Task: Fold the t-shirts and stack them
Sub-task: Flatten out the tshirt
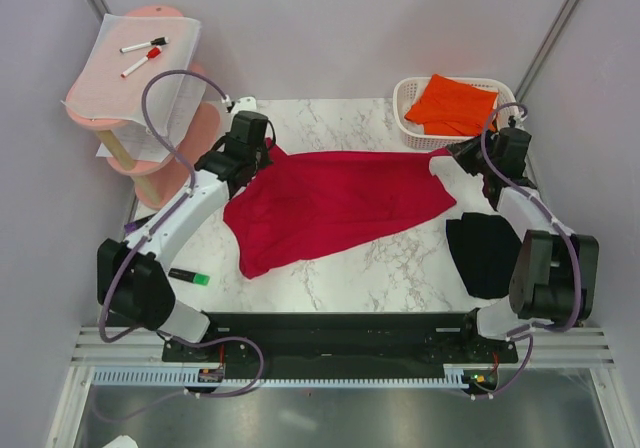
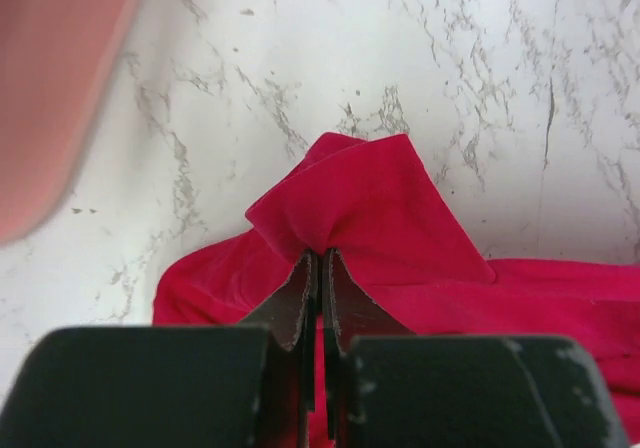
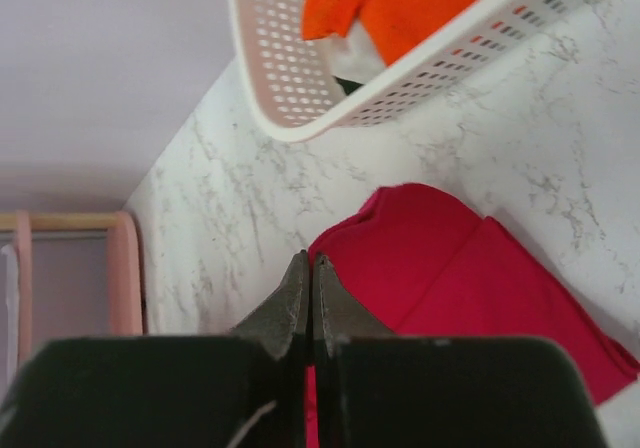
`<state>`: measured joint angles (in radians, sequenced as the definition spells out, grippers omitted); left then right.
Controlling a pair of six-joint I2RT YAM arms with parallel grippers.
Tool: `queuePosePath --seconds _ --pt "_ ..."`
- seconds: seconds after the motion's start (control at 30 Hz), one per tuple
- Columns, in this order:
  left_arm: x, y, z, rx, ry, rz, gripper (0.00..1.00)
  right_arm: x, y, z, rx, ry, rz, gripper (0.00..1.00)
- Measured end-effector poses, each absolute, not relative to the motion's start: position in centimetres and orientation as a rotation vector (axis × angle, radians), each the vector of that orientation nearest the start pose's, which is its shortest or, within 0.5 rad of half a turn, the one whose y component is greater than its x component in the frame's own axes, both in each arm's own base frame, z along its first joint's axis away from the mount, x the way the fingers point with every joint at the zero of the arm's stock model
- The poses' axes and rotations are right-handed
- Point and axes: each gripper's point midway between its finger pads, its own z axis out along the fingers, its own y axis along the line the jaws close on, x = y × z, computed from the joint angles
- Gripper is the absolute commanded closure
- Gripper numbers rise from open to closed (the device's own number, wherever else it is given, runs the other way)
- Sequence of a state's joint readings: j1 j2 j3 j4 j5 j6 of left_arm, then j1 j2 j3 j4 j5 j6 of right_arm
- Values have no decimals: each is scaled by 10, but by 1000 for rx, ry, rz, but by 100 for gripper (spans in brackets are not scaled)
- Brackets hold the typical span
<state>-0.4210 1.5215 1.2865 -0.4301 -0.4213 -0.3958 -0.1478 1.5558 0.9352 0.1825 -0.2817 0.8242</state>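
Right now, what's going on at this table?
Two robot arms are working a crimson t-shirt spread on the marble table. The left fingers are shut on its far left corner, and the right fingers appear pinched on its far right corner. A black t-shirt lies by the right arm; an orange t-shirt sits in the white basket.

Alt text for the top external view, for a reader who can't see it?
Both grippers pinch a crimson t-shirt spread across the marble table, the left gripper at its far-left corner, the right gripper at its far-right corner. A black t-shirt lies beside the right arm; an orange t-shirt sits in a white basket at far right.
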Motion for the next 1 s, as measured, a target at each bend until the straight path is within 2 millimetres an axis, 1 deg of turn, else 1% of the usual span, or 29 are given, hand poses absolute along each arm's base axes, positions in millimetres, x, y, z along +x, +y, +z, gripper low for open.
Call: queuePosePath --seconds 0.1,0.17,0.2,0.23,0.3,0.33,0.37,0.5,0.57,0.63,0.67,0.73,0.77,0.87,0.93,1.0 --pt "402 -113 229 -205 2113 12 98 445 17 196 720 1861 722 100" --pt "392 -107 248 -206 2086 9 98 435 22 219 664 1839 721 100" --pt "386 -104 260 -207 2065 5 98 431 25 229 639 1830 722 100" --pt "382 -101 267 -208 2054 5 98 425 29 241 605 1816 718 100" --pt "370 -96 287 -204 2014 -4 98 409 37 267 536 1789 709 100" --pt "360 -92 302 -197 1989 -13 98 398 41 285 487 1762 703 100" --pt "353 -89 313 -195 1966 -23 98 390 44 297 456 1741 698 100" --pt "311 -76 377 -181 1822 -106 98 350 51 355 320 1629 674 100" --pt "288 -70 406 -169 1749 -159 98 332 54 376 268 1584 670 100" --pt "268 -64 430 -157 1690 -204 98 311 60 396 214 1543 675 100" --pt "254 -61 444 -145 1657 -230 98 301 62 405 190 1523 678 100" --pt "233 -56 462 -126 1611 -266 98 279 67 421 146 1482 683 100" --pt "225 -54 468 -118 1595 -279 98 269 69 427 127 1466 684 100" --pt "191 -45 488 -86 1545 -325 98 236 74 446 76 1413 682 100" --pt "171 -41 503 -63 1506 -356 98 209 77 464 45 1364 676 100" --pt "152 -38 518 -42 1467 -385 98 183 79 487 11 1304 664 100"
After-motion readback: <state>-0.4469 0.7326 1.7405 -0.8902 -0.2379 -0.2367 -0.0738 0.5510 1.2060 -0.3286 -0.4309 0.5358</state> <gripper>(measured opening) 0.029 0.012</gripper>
